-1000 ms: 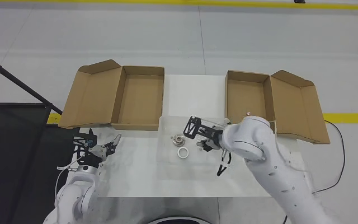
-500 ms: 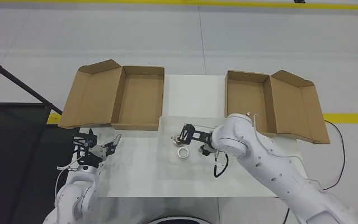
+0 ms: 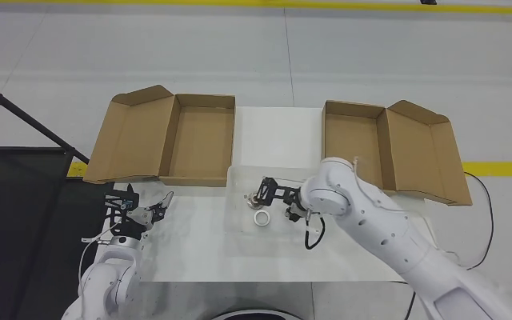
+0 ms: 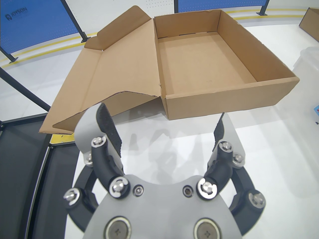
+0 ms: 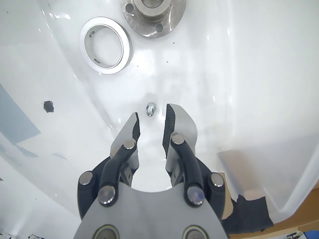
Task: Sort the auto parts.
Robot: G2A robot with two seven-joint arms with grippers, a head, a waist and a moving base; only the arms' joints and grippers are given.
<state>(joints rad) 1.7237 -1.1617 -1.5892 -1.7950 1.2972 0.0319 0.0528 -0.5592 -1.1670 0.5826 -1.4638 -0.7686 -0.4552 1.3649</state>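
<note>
A translucent white bin [image 3: 233,173] at the table's middle holds a steel flange with a raised hub [image 5: 153,6], a flat silver ring [image 5: 105,45] beside it, and a small bolt [image 5: 150,108]. My right gripper [image 5: 152,111] is down inside the bin, open by a narrow gap, with the bolt lying just off its fingertips and apart from both pads. In the top view the right gripper [image 3: 268,192] hangs next to the flange [image 3: 253,196], with the ring [image 3: 262,217] close by. My left gripper [image 4: 162,113] stands open and empty near the table's left edge [image 3: 148,210].
An open cardboard box [image 3: 200,144] sits at the back left, directly ahead of the left gripper [image 4: 204,58]. A second open box [image 3: 352,148] sits at the back right. Both have flaps spread outward. A black speck [image 5: 48,106] lies under the bin wall.
The right arm has swung left and lowered its gripper into the bin, close to the flange and bolt. The left arm has not moved.
</note>
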